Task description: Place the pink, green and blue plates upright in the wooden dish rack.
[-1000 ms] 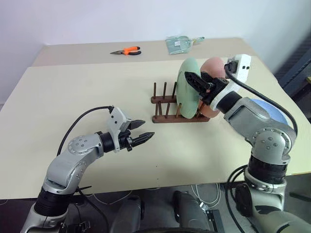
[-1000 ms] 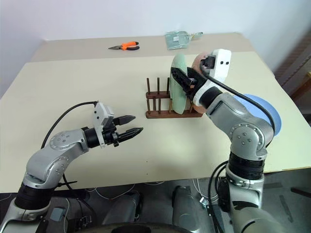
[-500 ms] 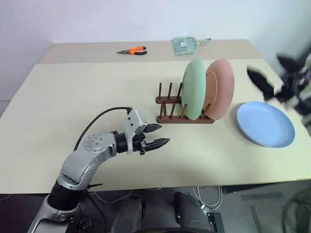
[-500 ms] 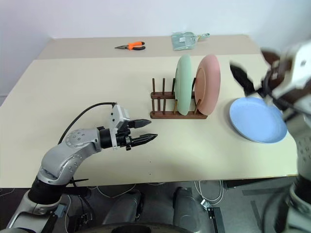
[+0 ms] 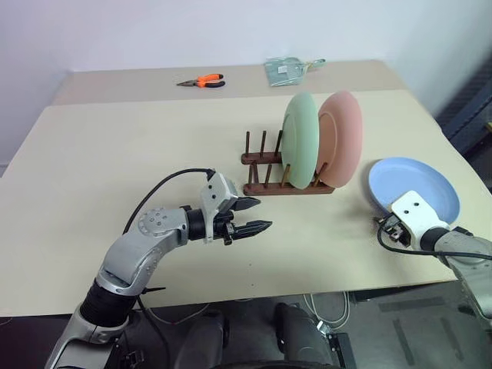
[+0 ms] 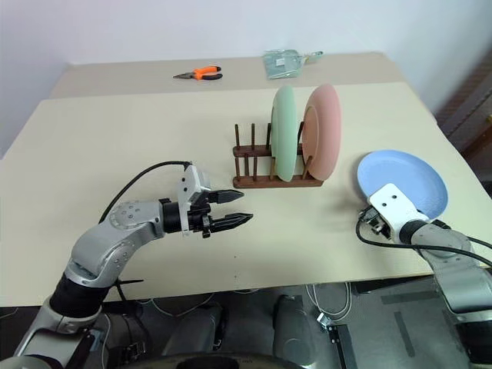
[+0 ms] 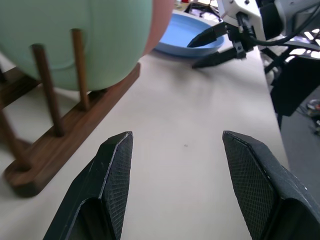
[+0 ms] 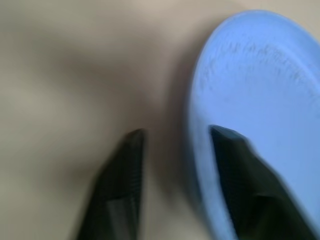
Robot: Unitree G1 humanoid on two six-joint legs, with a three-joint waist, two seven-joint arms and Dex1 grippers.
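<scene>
While the blue plate lies flat, two plates already stand racked.

Head views: the wooden dish rack [image 5: 286, 165] stands mid-bench [image 5: 115, 146] with the green plate [image 5: 300, 140] and the pink plate [image 5: 342, 138] upright at its right end; its left pegs are free. The blue plate [image 5: 415, 188] lies near the bench's right edge. Orange pliers [image 5: 201, 80] and a clear bag [image 5: 286, 69] lie well apart at the far side.

Left wrist view: the left gripper [image 7: 175, 165] has fingers spread wide over bare bench beside the rack, holding nothing.

Right wrist view: the right gripper [image 8: 175, 165] straddles the blue plate's near rim, fingers apart, one finger [image 8: 235, 165] over the plate, the other over bench.
</scene>
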